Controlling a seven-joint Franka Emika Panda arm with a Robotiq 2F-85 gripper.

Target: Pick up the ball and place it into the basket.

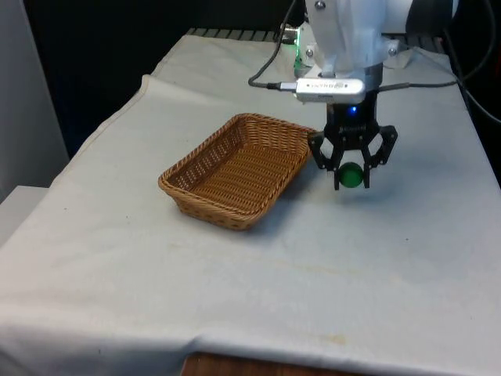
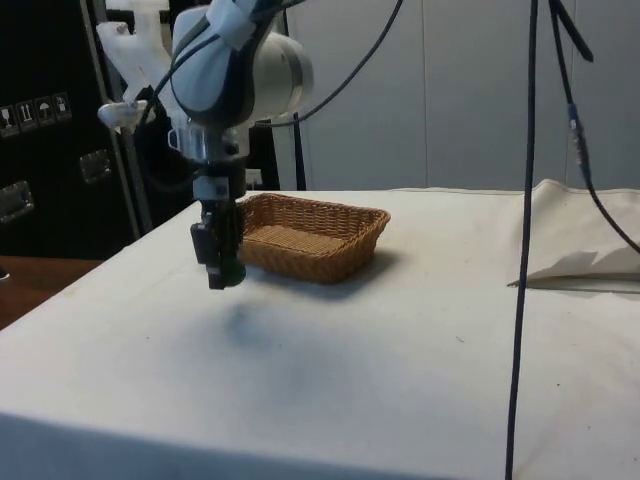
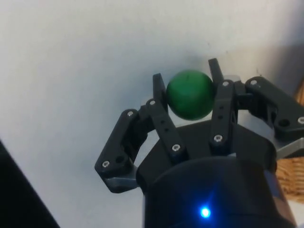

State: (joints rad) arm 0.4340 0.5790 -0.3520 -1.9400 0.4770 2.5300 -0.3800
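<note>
A green ball [image 1: 351, 176] is held between the black fingers of my gripper [image 1: 351, 174], which is shut on it. The ball hangs a little above the cloth, just off the brown wicker basket [image 1: 235, 168] on the front view's right, near the basket's corner. In the side view the gripper [image 2: 226, 268] carries the ball [image 2: 233, 271] in front of the basket [image 2: 312, 233], with a faint shadow on the cloth below. The wrist view has the ball [image 3: 190, 94] pinched between the two fingertips, and a strip of basket weave [image 3: 292, 171] at the picture's edge.
White cloth [image 1: 352, 258] covers the table, with open room all around the basket. A black cable [image 2: 524, 240] hangs down in the side view's foreground. Folded cloth [image 2: 590, 250] lies at the table's far side there.
</note>
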